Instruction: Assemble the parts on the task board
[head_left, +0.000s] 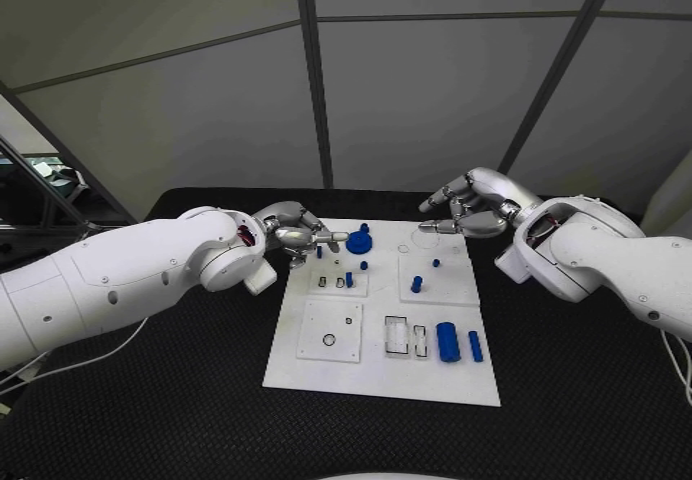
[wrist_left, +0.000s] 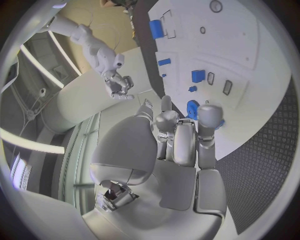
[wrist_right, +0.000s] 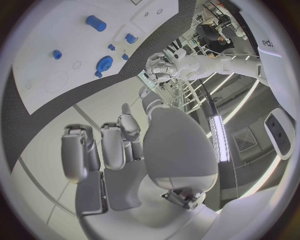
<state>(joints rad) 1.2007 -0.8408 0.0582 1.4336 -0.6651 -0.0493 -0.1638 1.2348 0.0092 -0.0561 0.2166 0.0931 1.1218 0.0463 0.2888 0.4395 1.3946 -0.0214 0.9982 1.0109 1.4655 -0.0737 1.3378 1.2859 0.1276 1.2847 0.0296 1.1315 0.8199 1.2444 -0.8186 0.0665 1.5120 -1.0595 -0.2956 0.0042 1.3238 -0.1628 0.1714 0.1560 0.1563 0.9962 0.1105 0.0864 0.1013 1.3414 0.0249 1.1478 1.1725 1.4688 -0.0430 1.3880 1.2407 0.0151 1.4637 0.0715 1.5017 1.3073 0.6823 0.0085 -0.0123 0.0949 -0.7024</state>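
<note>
Nearest the head camera lay the near edge of the white rectangular task board, flat on the black textured table. Toward its near right stood a blue cylindrical part with a slimmer blue bar just beside it, and small blue pegs stood nearer the middle. At the far left sat the round blue knob-like part.

These pieces looked small, rigid and light, probably smooth plastic, so a firm fingertip pinch across the sides seemed the sensible hold; squeezing too loosely might let one slip or tip. The round part would best be taken by its rim.

The left hand hovered at the board's far left edge, fingers curled toward the round blue part. Its wrist view put the fingertips in line with that part, partly covering it, yet they were well above it and not gripping it. The right hand hung over the far right corner, fingers apart, holding nothing.

The left wrist view showed the fingertips and the round part, which the head view also showed plainly. The right wrist view showed bare fingers with nothing between them, and the board lying well apart beyond.
</note>
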